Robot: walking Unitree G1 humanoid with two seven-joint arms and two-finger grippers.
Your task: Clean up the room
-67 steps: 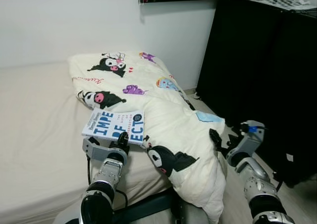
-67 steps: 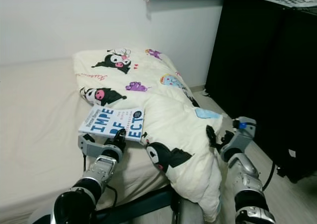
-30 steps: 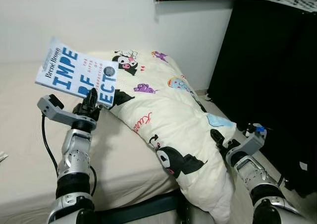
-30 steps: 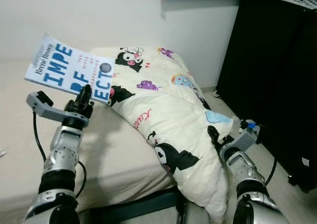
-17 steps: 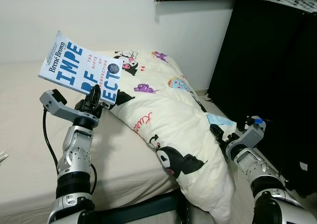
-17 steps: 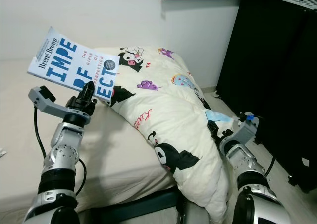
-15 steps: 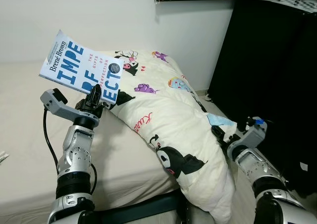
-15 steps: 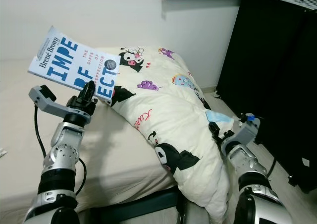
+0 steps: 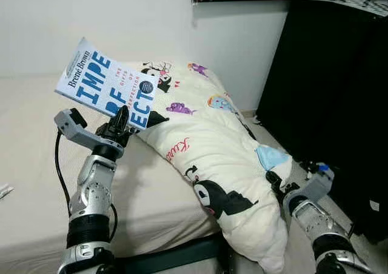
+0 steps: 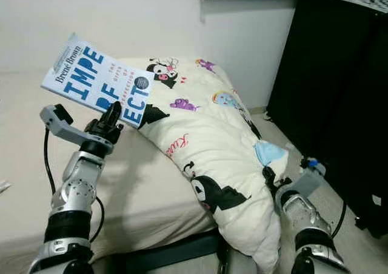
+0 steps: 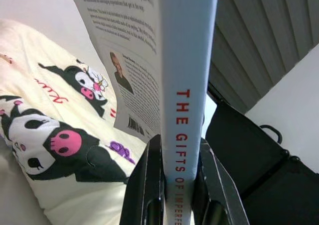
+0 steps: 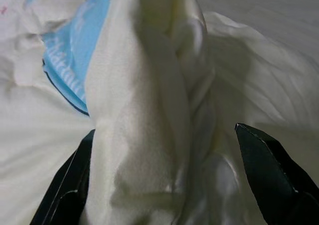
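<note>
The left gripper is pinching the book, upper left. The right gripper is spread around the messy blanket. Tidying is just starting.

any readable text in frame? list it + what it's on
"Brené Brown": book front cover, held in left gripper.
"IMPE / RF / ECT": cover, large blue letters, partly hidden.
"THE GIFTS OF IMPERFE…": book spine, left wrist view, cut off.
Back-cover paragraphs and barcode digits: too small.
Red script on blanket: too blurred.
</note>
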